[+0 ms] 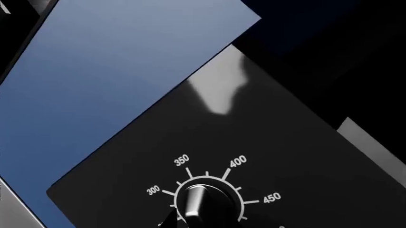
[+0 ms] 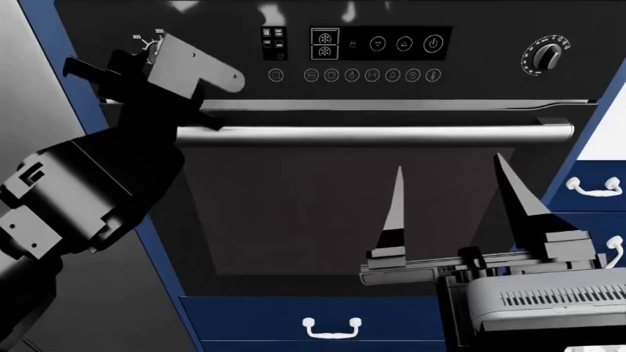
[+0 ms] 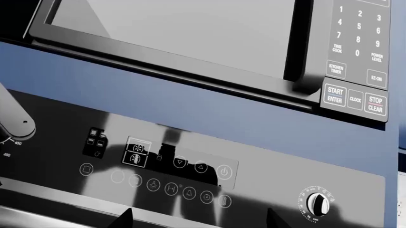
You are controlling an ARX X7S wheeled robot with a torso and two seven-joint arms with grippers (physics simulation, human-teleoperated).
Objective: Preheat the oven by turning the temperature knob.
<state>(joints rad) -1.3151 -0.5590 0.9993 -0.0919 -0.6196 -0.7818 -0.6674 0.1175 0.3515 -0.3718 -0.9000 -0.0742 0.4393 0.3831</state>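
The black oven fills the head view, with a dark glass door, a silver bar handle and a touch panel. The temperature knob, black with a silver pointer bar, shows in the left wrist view, ringed by 300, 350, 400 and 450. My left gripper sits around it; one dark fingertip touches its edge and the other is lost against the black knob. In the head view my left gripper hides the knob at the panel's upper left. My right gripper is open and empty before the door, also in its wrist view.
A second knob ringed by ticks sits at the panel's right end, also in the right wrist view. A microwave hangs above the oven. Blue drawers with white handles lie below and to the right.
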